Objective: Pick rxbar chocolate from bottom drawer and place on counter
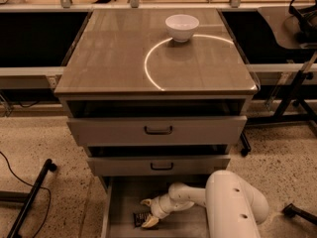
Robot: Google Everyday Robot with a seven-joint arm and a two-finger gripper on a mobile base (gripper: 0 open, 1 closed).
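Down low, the small, flat, dark-wrapped rxbar chocolate (139, 218) lies on the plain grey floor of the pulled-out bottom drawer (119, 202), towards its front and left of centre. It is the only loose thing visible in that deep tray. The pale two-finger gripper (147, 213) reaches into the drawer from the right on a thick white arm (233, 207). Its fingers are spread apart at the bar's right end, not clamped on it. Above, two grey-beige upper drawers (158, 130) with black handles each show a dark gap along the top. The glossy brown-grey counter (109, 58) carries a small white bowl (182, 27) beside a curved light streak (147, 68).
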